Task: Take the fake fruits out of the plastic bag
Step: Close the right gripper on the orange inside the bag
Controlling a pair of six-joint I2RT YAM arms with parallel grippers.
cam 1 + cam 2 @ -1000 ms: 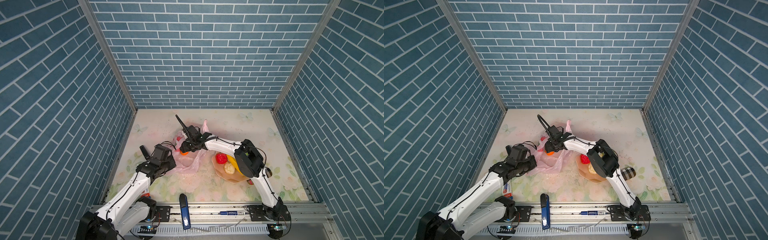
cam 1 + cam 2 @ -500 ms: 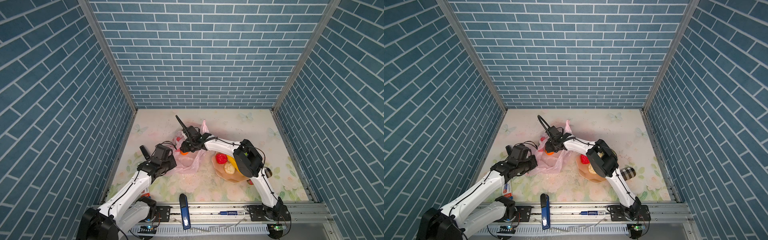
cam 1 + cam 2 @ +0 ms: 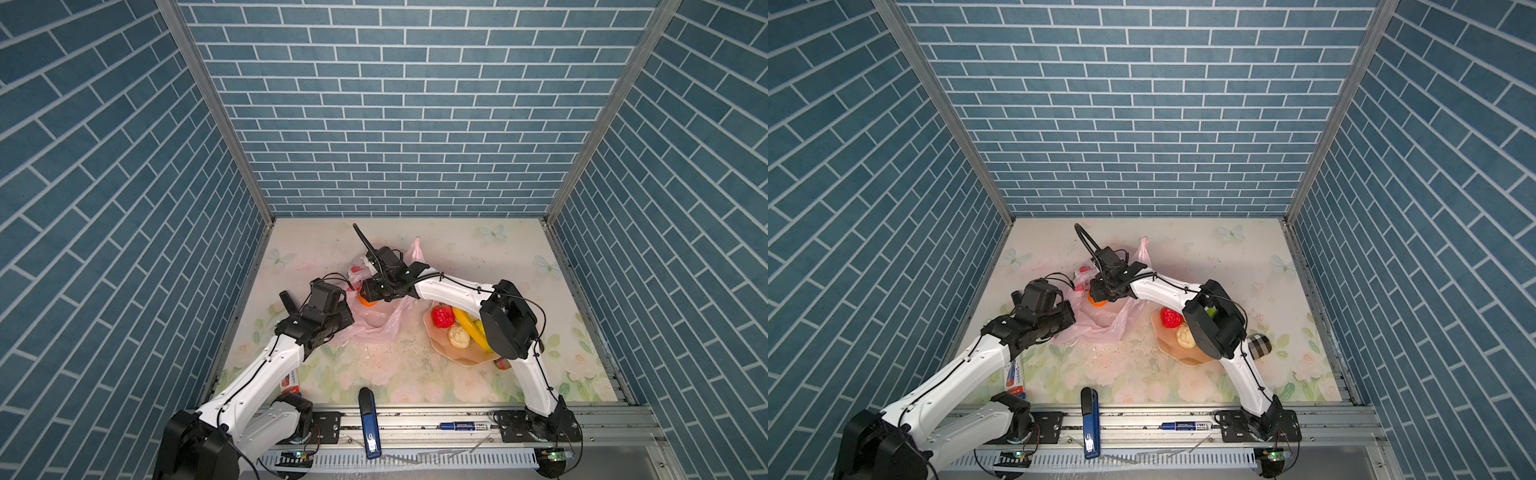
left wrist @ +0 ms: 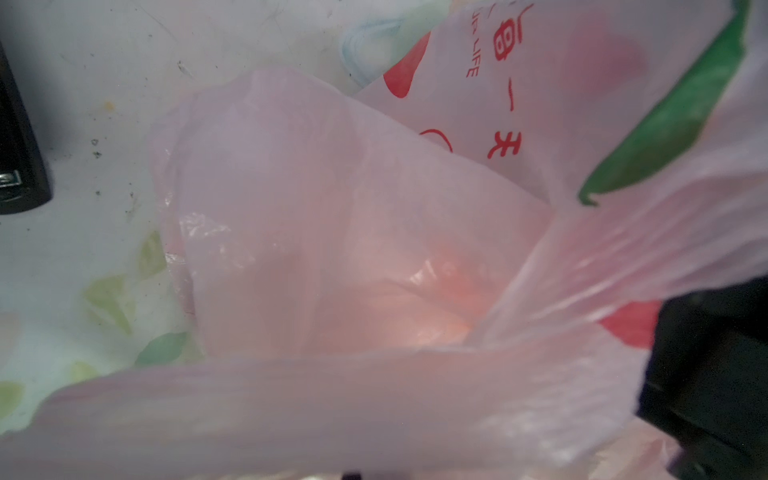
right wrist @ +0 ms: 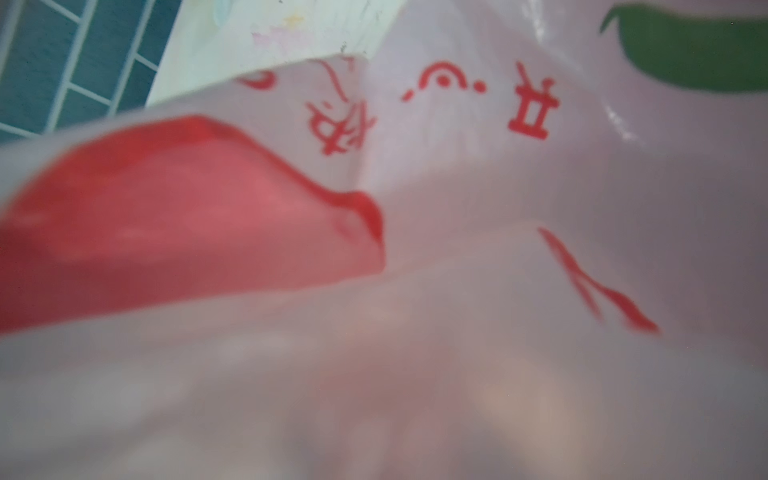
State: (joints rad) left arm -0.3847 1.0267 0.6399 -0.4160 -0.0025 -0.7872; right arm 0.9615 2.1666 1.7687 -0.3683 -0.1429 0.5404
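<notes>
**Step in hand:** extract the orange ball (image 3: 367,302) from the bag (image 3: 380,326).

**Condition.** The bag lies crumpled on the table (image 3: 478,257), just left of the plate (image 3: 465,360) in both top views. The plate already carries a red ball (image 3: 442,316), a banana (image 3: 467,328) and a cream ball (image 3: 458,336). The left gripper (image 3: 348,311) is clamped on the bag's near edge and holds the mouth up. The right gripper (image 3: 366,294) reaches into the mouth with its tips at the orange ball. Its jaw width, and whether it has the ball, cannot be told (film fills the right wrist view).

**Procedure.**
1. Check that the jaws bracket the ball alone, with no film trapped against it.
2. Keep the grip gentle; the ball looks light and likely rolls if nudged.
3. Lift straight out through the mouth, then carry to the plate.
4. Hold the left clamp firm, or the bag probably rises with the ball.

Other fruits may remain inside; the film hides them.
</notes>
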